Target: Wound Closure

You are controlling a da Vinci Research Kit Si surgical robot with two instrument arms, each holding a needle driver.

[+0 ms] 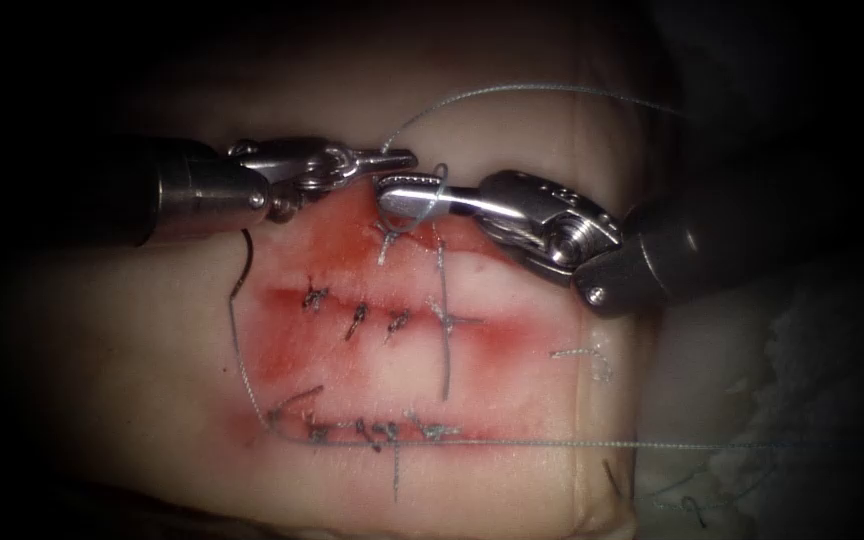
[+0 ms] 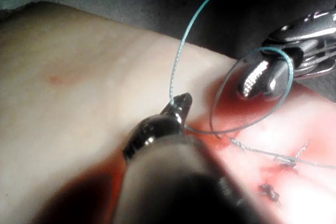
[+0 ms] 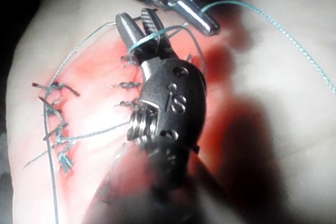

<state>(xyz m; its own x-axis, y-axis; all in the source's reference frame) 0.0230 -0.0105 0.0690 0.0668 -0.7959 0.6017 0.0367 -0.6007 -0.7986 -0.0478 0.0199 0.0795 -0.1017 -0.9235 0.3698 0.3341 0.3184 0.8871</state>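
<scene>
Currently at the far edge of the tissue (image 1: 512,140), above the uppermost red band. Left tool (image 1: 399,159) reaching in horizontally, jaws pressed together on the thread (image 1: 512,90); same pinch visible in the left wrist view (image 2: 181,102), with the strand rising from the tip (image 2: 178,61). From that pinch, thread arcing up and away toward the right across the pale tissue.

Right tool (image 1: 392,193) coming in from the right, tip just beside and below the left tool's tip, apart from it. Jaws slightly spread in the right wrist view (image 3: 137,24), holding nothing. Loop of thread wrapped around its jaws (image 1: 439,190); loop also visible in the left wrist view, encircling the tip (image 2: 252,80).

Needle (image 1: 244,268): dark curved piece lying on the tissue left of the stitched rows, below the left tool's wrist, held by neither tool; whether its point is in the tissue, cannot tell.

Two stitched rows across the tissue, each edged with red fluid (image 1: 282,340). Knots (image 1: 357,320) with short cut ends along the middle and near rows. Long strand running rightward along the near row (image 1: 572,443).
</scene>
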